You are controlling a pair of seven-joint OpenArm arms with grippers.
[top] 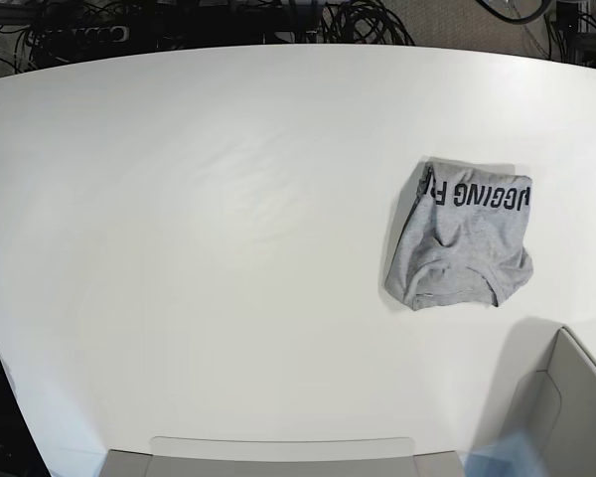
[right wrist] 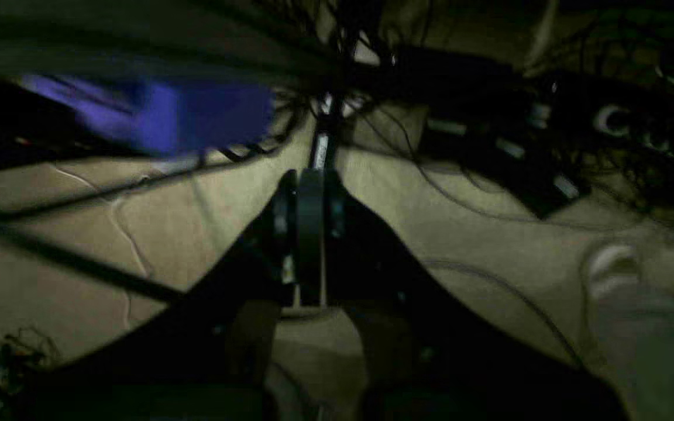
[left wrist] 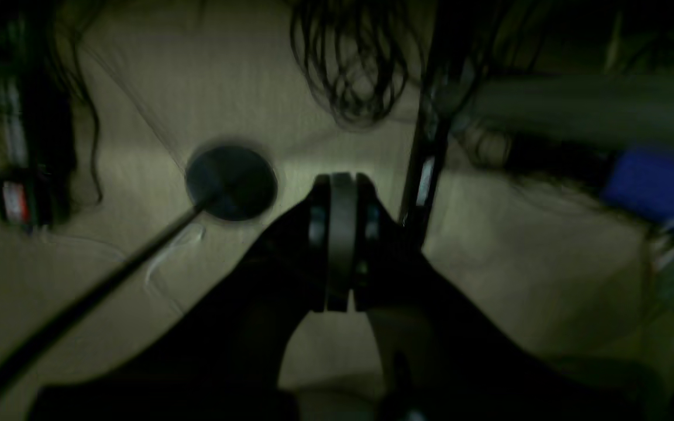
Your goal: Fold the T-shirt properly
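We see the heather-grey cotton T-shirt with black block lettering bunched at the white table's right side. It looks soft, light and floppy; we'd pinch an outer hem edge. Left gripper and right gripper are both clenched, empty.

Quick count from my end: I've got one T-shirt on the table, a grey one with black lettering, and it's the only garment I can see. One white table. Two grippers, one per wrist cam: the left gripper and the right gripper, both with jaws pressed together on nothing. Just beside the T-shirt, toward the near corner of the table, there's one cardboard box. Blue blurry thing: one, can't tell what it is.
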